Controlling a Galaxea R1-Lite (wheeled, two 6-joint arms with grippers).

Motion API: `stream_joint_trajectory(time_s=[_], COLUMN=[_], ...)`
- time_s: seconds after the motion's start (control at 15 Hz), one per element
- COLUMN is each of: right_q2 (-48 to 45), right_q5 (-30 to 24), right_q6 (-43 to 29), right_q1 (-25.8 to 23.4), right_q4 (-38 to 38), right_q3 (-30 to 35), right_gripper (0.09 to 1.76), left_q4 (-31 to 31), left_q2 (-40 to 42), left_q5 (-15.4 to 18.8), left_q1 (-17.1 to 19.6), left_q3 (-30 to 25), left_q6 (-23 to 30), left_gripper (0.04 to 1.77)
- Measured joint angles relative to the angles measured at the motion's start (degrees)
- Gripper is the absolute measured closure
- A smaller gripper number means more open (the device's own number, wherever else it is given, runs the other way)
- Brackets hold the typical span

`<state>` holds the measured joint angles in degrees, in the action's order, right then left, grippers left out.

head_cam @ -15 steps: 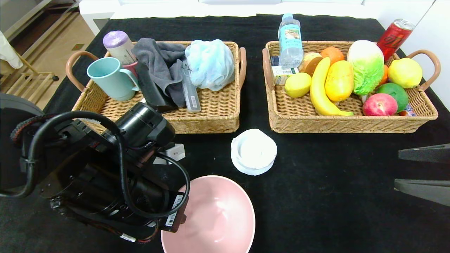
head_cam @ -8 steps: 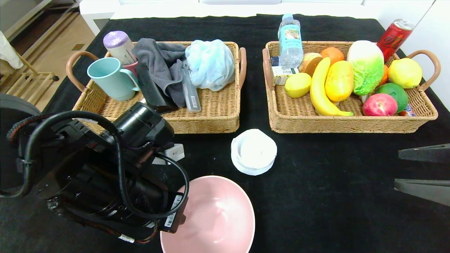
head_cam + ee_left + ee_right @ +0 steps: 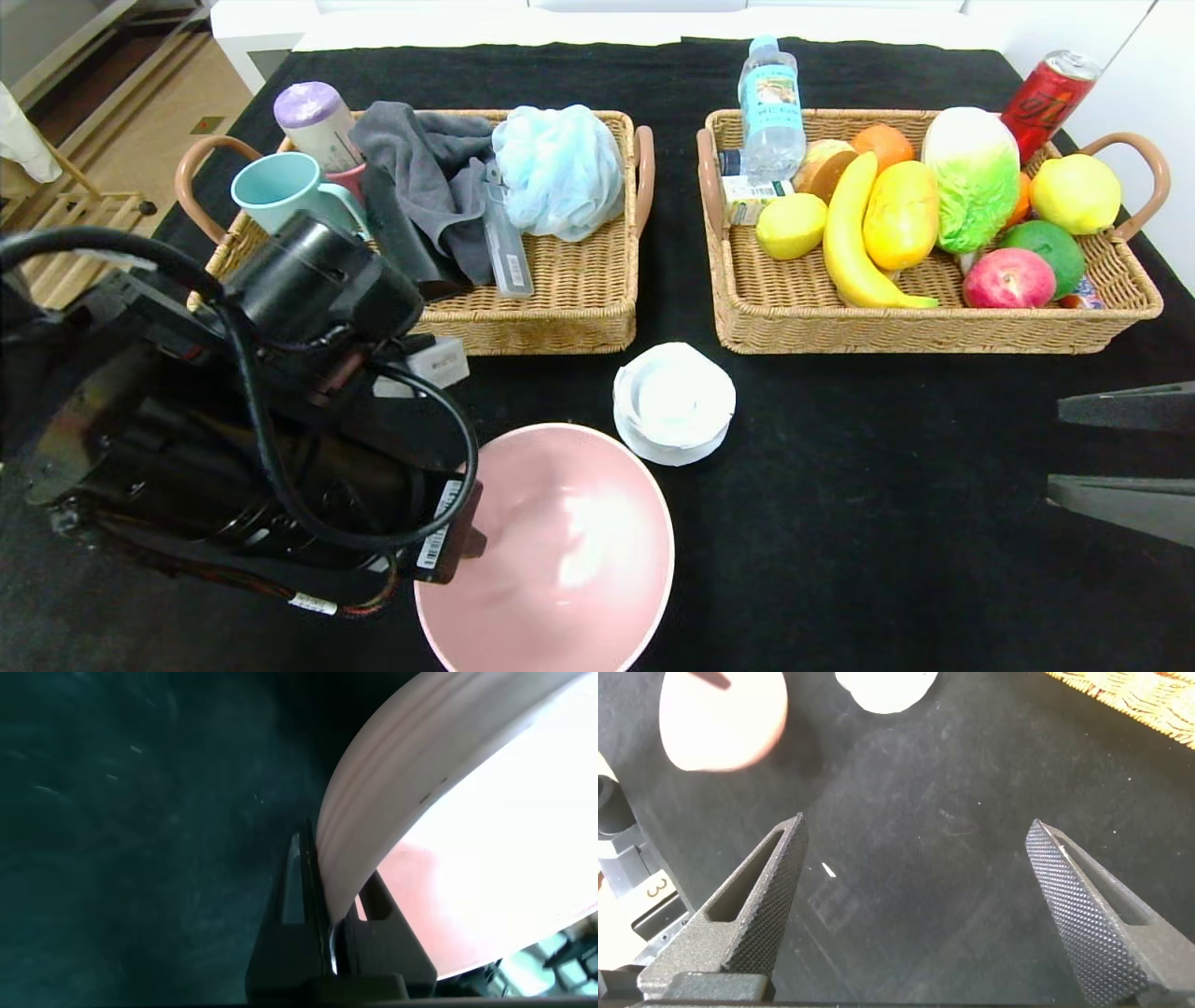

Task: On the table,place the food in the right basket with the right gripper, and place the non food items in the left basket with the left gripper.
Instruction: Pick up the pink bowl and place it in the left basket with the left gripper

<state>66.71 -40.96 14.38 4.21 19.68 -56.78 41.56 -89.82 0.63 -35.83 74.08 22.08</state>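
Left basket [image 3: 569, 308]: near-right part bare wicker; mug [image 3: 280, 191], towel [image 3: 420, 177] and puff [image 3: 558, 168] crowd the rest.
Between baskets: narrow bare strip of table [image 3: 840, 523].
Near centre: white lid [image 3: 672, 401] beside pink bowl [image 3: 560, 551].
Right tool [image 3: 915, 905]: jaws wide, bare table beneath.
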Motion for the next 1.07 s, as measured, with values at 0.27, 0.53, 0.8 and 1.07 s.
stream_joint_trajectory(time_s=[0.27,0.53,0.8,1.07], right_q2=[0.0,-0.1,-0.1,-0.1], right_q5=[0.0,0.0,0.0,0.0], right_q6=[0.0,0.0,0.0,-0.1], right_q1=[0.0,0.0,0.0,0.0], right_q4=[0.0,0.0,0.0,0.0], right_q3=[0.0,0.1,0.1,0.1], right_gripper=[0.14,0.14,0.14,0.14], left_q4=[0.0,0.0,-9.6,-17.0], left_q2=[2.5,3.2,2.7,2.5], left_q5=[-0.5,-0.8,-0.2,-0.3], left_q1=[4.1,10.7,18.5,23.4], left_q3=[6.6,13.9,16.7,16.1], left_q6=[-0.9,-3.6,-5.5,-5.5], left_gripper=[1.65,1.65,1.65,1.65])
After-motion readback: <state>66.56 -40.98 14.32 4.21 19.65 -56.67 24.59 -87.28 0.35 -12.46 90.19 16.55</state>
